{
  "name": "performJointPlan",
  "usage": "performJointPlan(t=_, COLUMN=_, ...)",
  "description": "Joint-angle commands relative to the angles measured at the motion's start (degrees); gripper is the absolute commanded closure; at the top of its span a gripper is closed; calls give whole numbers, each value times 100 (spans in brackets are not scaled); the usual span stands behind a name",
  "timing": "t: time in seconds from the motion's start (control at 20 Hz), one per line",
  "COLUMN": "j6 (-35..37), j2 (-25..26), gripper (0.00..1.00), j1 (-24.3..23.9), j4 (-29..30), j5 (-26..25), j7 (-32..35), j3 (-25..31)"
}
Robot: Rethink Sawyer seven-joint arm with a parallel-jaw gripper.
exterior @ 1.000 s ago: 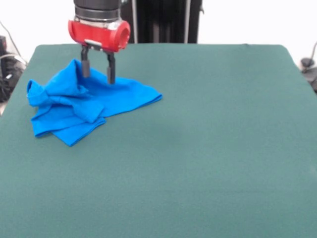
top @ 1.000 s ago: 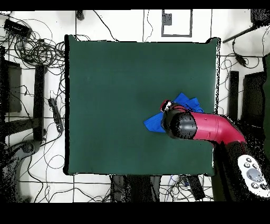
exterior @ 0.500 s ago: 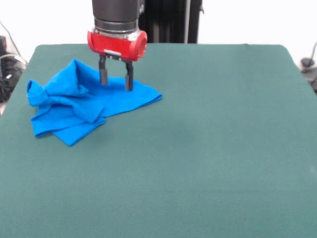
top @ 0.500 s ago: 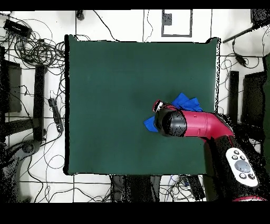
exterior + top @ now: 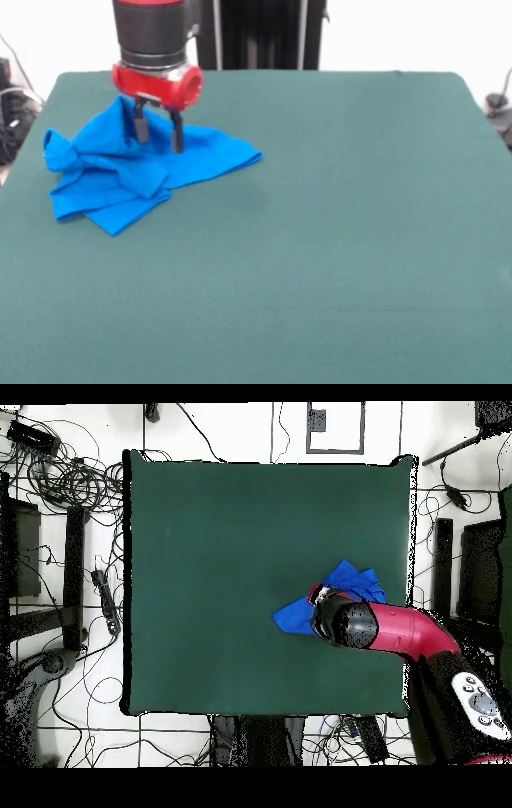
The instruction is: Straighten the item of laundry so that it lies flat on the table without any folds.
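The bright blue T-shirt (image 5: pixel 136 170) lies crumpled and folded over itself at the far left of the dark green table (image 5: pixel 320 240) in the front view. Its print is hidden. One flat flap reaches right to a corner (image 5: pixel 254 154). My gripper (image 5: pixel 158 134) hangs just above the shirt's back middle, its two dark fingers (image 5: pixel 176 134) apart and empty. In the overhead view the shirt (image 5: pixel 345 581) shows near the table's right edge, partly under my red arm (image 5: pixel 395 629).
The shirt lies close to the table's left edge (image 5: pixel 24 140) in the front view. Cables and stands (image 5: pixel 70 484) surround the table on the floor in the overhead view. The black pedestal (image 5: pixel 264 32) stands behind the far edge.
My gripper swung right over the shirt's flat flap, then back left and a little lower over the bunched middle. The shirt has not moved.
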Motion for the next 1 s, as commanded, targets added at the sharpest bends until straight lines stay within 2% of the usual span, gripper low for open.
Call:
performJointPlan(t=0.05, j6=250, j2=147, gripper=0, j1=-18, j4=-229, j5=-122, j7=-563, j3=576)
performJointPlan(t=0.4, j6=504, j2=33, gripper=0, j1=-161, j4=-318, j5=-104, j7=-715, j3=651)
performJointPlan(t=0.75, j6=489, j2=318, gripper=0, j1=-163, j4=-645, j5=-172, j7=-751, j3=651)
performJointPlan(t=1.0, j6=514, j2=231, gripper=0, j1=-244, j4=-534, j5=-208, j7=-829, j3=627)
